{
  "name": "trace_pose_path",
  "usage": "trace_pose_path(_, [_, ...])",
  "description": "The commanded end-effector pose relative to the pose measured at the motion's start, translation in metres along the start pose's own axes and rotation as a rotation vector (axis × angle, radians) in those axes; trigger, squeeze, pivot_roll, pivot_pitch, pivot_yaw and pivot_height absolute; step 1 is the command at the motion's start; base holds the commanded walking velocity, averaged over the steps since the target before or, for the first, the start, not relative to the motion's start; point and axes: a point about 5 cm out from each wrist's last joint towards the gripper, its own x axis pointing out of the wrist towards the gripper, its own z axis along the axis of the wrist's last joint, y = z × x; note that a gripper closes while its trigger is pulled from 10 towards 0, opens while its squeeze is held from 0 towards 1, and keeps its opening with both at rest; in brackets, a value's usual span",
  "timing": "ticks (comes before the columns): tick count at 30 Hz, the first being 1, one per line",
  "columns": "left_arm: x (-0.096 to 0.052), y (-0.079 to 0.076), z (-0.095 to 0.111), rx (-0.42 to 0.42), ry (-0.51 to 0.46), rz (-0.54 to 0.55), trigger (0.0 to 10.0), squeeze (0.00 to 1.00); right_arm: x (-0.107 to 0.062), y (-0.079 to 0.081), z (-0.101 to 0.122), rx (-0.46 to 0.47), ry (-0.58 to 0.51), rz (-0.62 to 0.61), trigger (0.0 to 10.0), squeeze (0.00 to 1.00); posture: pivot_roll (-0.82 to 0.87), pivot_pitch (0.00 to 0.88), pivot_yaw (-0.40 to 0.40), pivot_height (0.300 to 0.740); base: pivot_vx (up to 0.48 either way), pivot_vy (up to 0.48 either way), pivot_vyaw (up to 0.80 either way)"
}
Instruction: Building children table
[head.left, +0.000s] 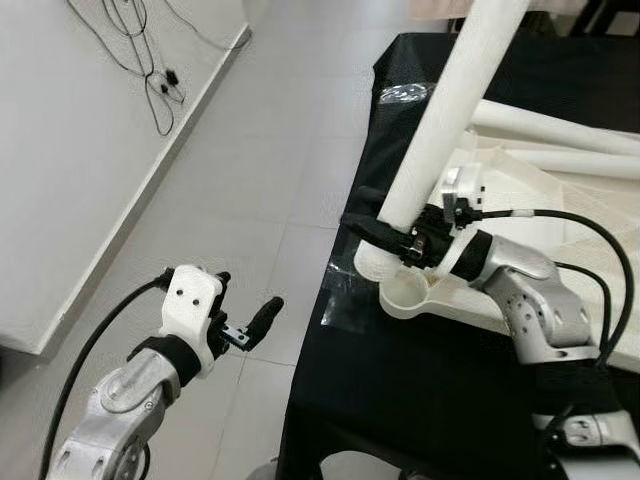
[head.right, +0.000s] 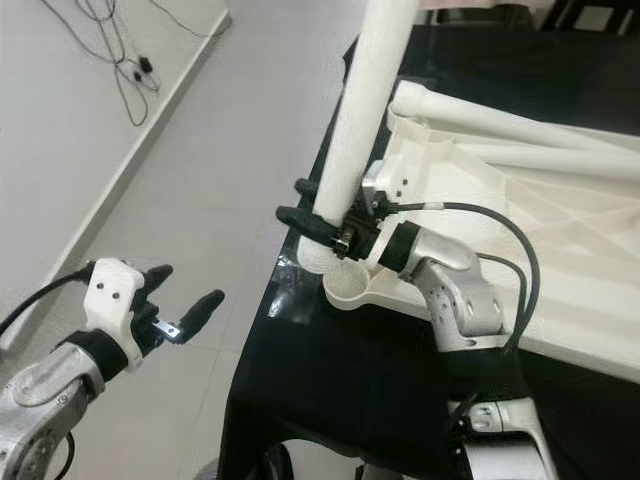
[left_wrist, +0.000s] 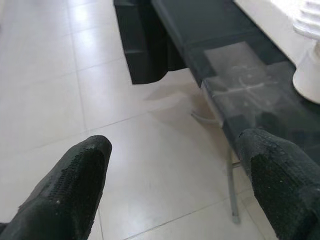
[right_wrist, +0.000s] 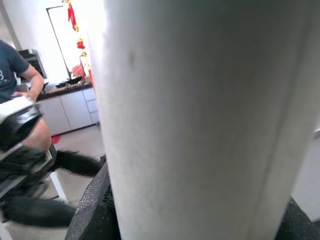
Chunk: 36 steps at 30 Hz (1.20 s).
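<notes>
the black-draped counter (head.left: 420, 400) carries the white tabletop (head.right: 520, 200) of the children's table, lying flat with two more white legs (head.right: 500, 120) resting across it. at the tabletop's near corner, by the counter's edge, my right gripper (head.left: 385, 232) has its black fingers (head.left: 365, 226) clenched around a white table leg (head.left: 450, 110); the leg rises at a slight tilt from the corner, its foot just beside the open round socket (head.right: 346, 284). the foot is not seated yet. in the right wrist view the leg (right_wrist: 200, 120) is close against the camera, and a person sits in the room behind. my left gripper (head.left: 248, 313) hovers over the tiled floor (head.left: 260, 150) beside the counter, well apart from the parts, fingers released and spread, holding nothing. to finish this step well, i judge i should bring the leg upright over its socket before pressing or turning, keep the grip low for control, and bring the free gripper onto the tabletop to steady it, since a tilted push may bind the joint or slide the tabletop toward the edge.
</notes>
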Motion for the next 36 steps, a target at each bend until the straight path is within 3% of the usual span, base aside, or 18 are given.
trace_pose_path(1, [-0.002, 0.003, -0.005, 0.002, 0.022, 0.02, 10.0, 0.0, 0.003, 0.01, 0.003, 0.011, -0.03, 0.033, 10.0, 0.0, 0.02, 0.208, 0.101, 0.74, 0.0, 0.0, -0.8])
trace_pose_path(11, [-0.001, 0.005, -0.008, 0.019, 0.022, 0.024, 10.0, 0.0, 0.001, 0.015, 0.003, 0.025, -0.04, 0.031, 10.0, 0.0, 0.01, 0.195, 0.1, 0.74, 0.0, 0.0, -0.8])
trace_pose_path(17, [-0.004, 0.001, -0.011, 0.054, 0.036, 0.014, 10.0, 0.0, 0.005, 0.01, 0.008, -0.029, -0.053, 0.035, 10.0, 0.0, 0.02, 0.185, 0.095, 0.74, 0.0, 0.0, -0.62])
trace_pose_path(21, [-0.006, -0.001, -0.012, 0.057, 0.037, 0.003, 10.0, 0.0, 0.004, 0.013, 0.008, -0.023, -0.049, 0.076, 10.0, 0.0, 0.02, 0.183, 0.095, 0.74, 0.0, 0.0, 0.0])
trace_pose_path(26, [-0.012, -0.004, -0.012, 0.048, 0.035, -0.007, 10.0, 0.0, 0.004, 0.016, -0.004, -0.084, 0.029, 0.206, 10.0, 0.0, 0.03, 0.191, 0.099, 0.74, 0.0, 0.0, 0.0])
trace_pose_path(36, [-0.028, -0.023, -0.013, 0.035, 0.049, -0.075, 10.0, 0.0, 0.012, -0.002, -0.013, -0.156, 0.085, 0.177, 10.0, 0.0, 0.05, 0.216, 0.103, 0.74, 0.0, 0.0, 0.0])
